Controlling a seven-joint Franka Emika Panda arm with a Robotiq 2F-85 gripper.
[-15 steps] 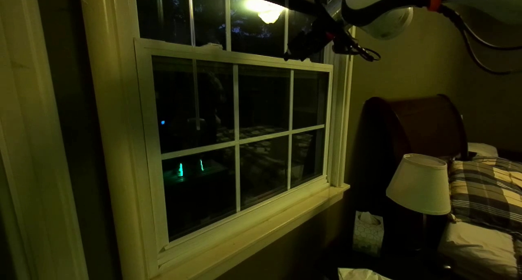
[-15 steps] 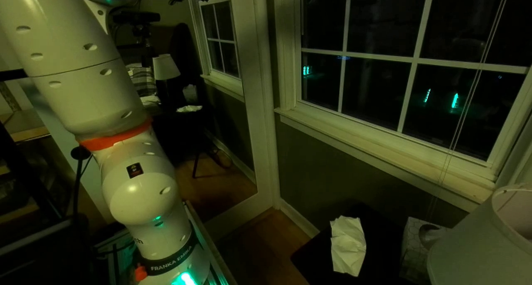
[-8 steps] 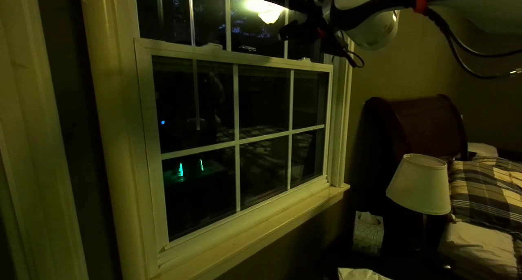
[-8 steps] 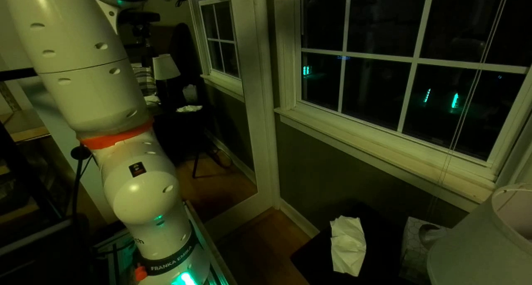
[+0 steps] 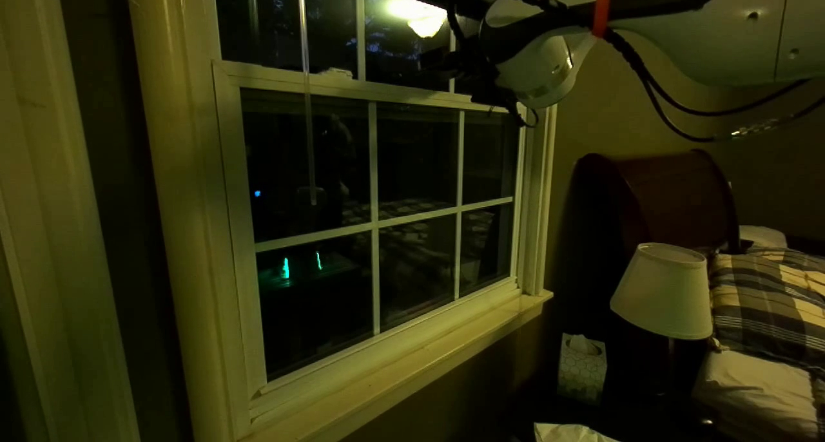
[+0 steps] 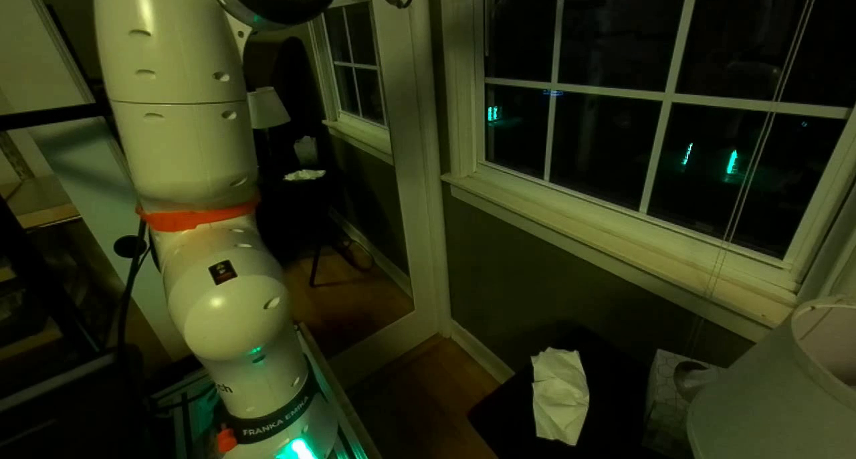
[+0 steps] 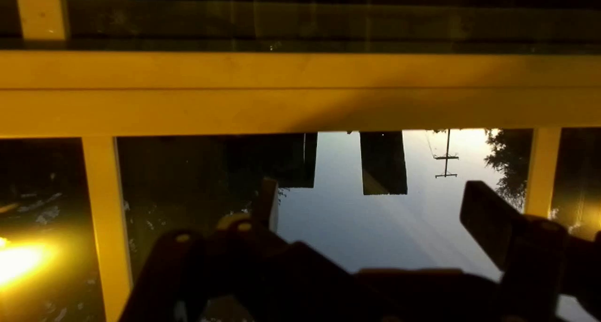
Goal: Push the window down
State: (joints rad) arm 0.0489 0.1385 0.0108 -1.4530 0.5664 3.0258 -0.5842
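Your gripper (image 7: 371, 195) has its fingers (image 7: 486, 214) well apart, w/ nothing held betw. them. The window (image 5: 374, 225), i.e. the six-pane sash, is the lower one in the opening; its bottom edge lies at or close to the sill (image 5: 412, 359), and if a small gap is there, I cannot tell. As no counter is in view, I give places by the window's edges and corners. In an exterior view your gripper is dark & hard to see, but appears near the top edge, closer to the right corner than to the left as seen there, in front of the upper sash (image 5: 360, 36). So the window lies below it, and you have one arm (image 6: 187, 144) only for this. In the wrist view a pole (image 7: 446, 157) outside hangs head-down, so the upper side of that view is prob. downward in the room, and there lies the top rail (image 7: 300, 73). Its long axis runs approx. parallel to the line from tip to tip; therefore, I think, both tips can press it together, straight down, across this axis. Contact w/ it: cannot tell.
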